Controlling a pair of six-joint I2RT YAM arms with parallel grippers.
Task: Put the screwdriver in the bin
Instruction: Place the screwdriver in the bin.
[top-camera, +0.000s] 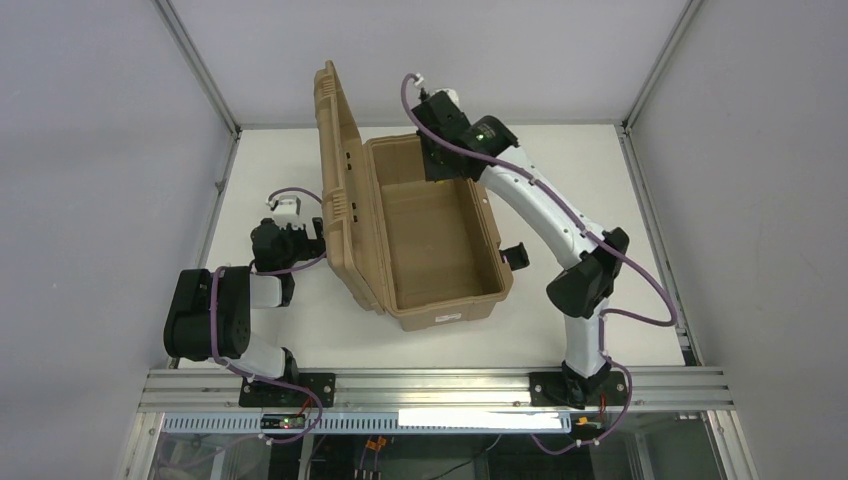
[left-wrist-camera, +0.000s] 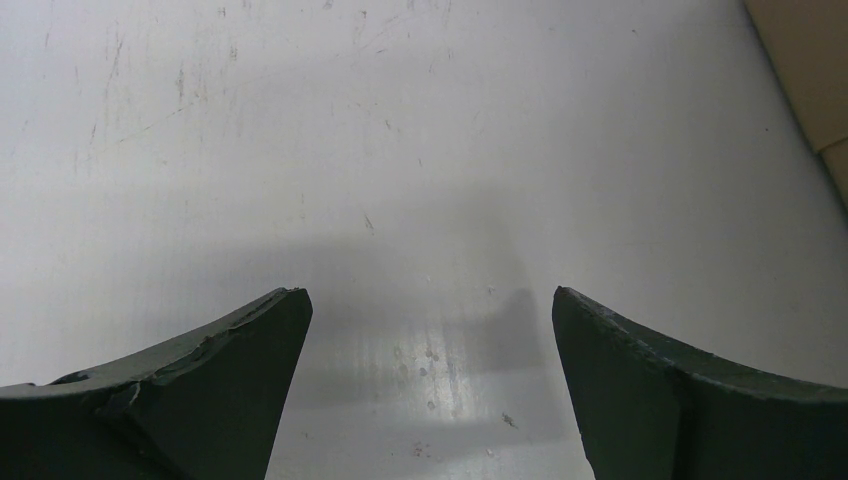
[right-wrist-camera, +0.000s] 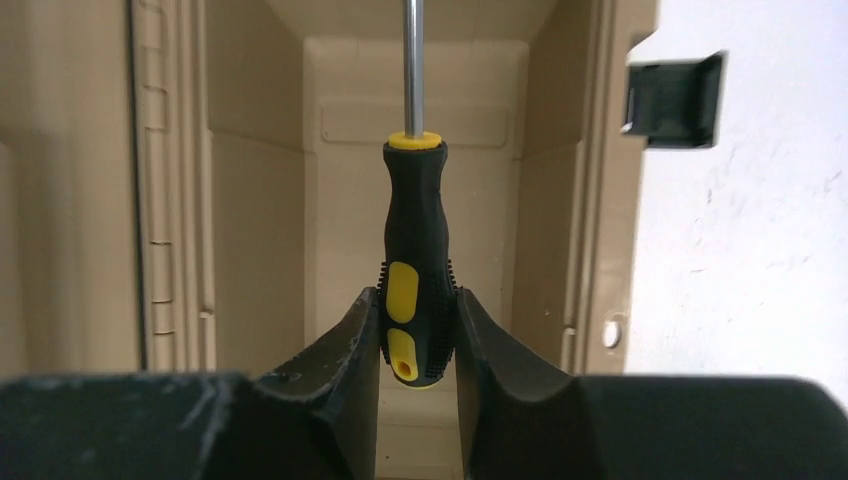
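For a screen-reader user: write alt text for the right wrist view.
The right claw grips a screwdriver by the end of its black and yellow handle, metal shaft pointing away, over the open tan bin. A black latch juts from the bin's wall at the picture's right, white table beyond.

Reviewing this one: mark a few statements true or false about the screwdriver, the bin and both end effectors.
1. The right end effector grips the screwdriver by its handle. True.
2. The lid of the bin is shut. False: it stands open.
3. The left end effector is open and empty. True.
4. The screwdriver lies on the bin floor. False: it is held in the right end effector, over the open bin.
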